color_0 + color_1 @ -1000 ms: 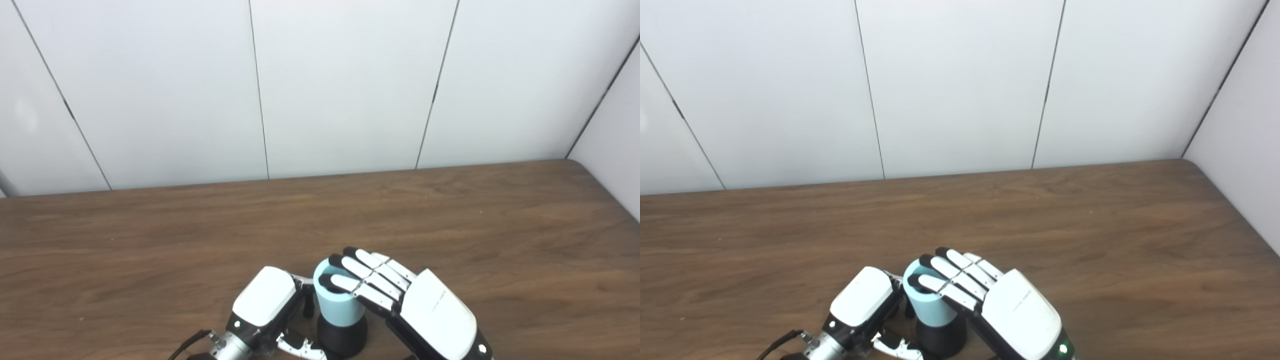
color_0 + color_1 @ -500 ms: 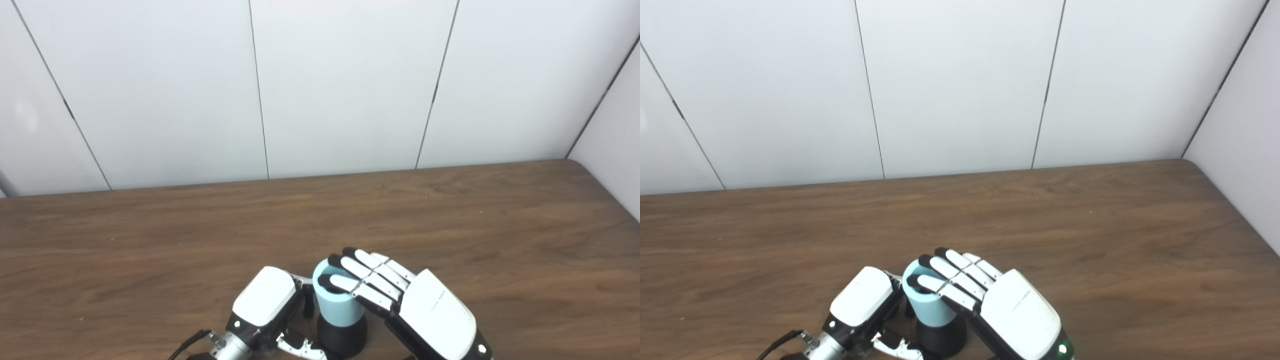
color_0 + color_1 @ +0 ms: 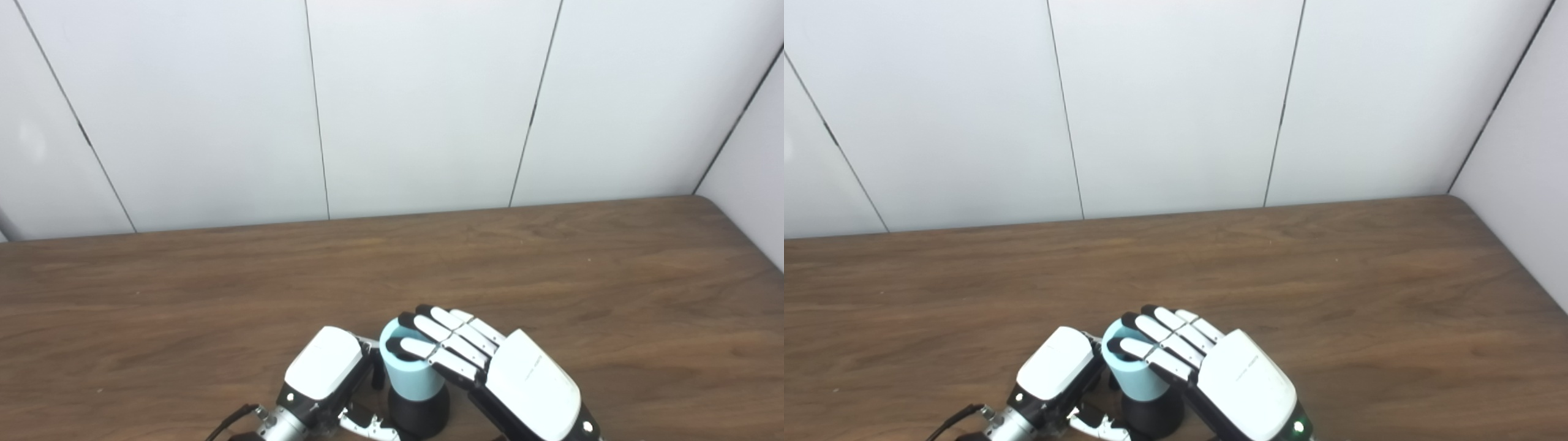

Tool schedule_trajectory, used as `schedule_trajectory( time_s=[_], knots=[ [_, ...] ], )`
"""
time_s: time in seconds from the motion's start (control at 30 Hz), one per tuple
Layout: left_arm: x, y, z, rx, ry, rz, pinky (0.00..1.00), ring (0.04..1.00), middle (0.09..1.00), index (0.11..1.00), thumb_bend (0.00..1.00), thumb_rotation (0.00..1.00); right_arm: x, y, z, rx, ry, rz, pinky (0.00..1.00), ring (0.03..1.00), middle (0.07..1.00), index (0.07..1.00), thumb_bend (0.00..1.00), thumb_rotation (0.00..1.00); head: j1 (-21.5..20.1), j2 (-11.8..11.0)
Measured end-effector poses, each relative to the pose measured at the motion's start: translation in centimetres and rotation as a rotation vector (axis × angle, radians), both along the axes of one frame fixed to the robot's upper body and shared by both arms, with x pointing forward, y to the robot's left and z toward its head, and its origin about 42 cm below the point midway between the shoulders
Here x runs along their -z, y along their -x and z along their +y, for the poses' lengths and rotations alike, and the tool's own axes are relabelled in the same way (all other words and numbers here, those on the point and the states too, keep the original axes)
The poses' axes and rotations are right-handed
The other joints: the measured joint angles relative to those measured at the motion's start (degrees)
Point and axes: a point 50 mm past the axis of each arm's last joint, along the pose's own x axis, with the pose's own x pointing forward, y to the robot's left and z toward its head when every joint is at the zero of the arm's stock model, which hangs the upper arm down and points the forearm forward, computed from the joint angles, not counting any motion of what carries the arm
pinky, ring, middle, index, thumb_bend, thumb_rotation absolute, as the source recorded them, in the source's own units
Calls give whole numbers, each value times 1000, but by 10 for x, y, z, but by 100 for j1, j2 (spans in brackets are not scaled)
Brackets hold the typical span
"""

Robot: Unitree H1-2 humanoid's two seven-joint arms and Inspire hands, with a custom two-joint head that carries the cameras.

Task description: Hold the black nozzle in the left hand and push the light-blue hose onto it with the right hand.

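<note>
Near the 6 o'clock edge of the brown wooden table: short light-blue cylindrical hose seated upright on the round black nozzle. Right hand, fingers laid flat over the hose's open rim from 3 o'clock, gripping nothing. Left hand at 9 o'clock, curled toward the nozzle; grip impossible to tell. Faint grey lettering on the right hand's white back, unreadable. Open tabletop from 9 through 12 to 3 o'clock.

Light-blue hose, black nozzle, wood-grain brown table, white panelled wall.
</note>
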Motion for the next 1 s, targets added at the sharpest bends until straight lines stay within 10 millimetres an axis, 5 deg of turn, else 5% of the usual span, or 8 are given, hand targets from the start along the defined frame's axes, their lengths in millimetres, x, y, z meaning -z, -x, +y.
schedule_trajectory(
  time_s=[1.0],
  knots=[
    [0, 0, 0, 1, 0, 0, 96, 138, 471, 479, 525, 0, -1, 0, 0, 3, -1, 0, 864, 887, 853, 807, 809, 682, -9, 0]
  ],
)
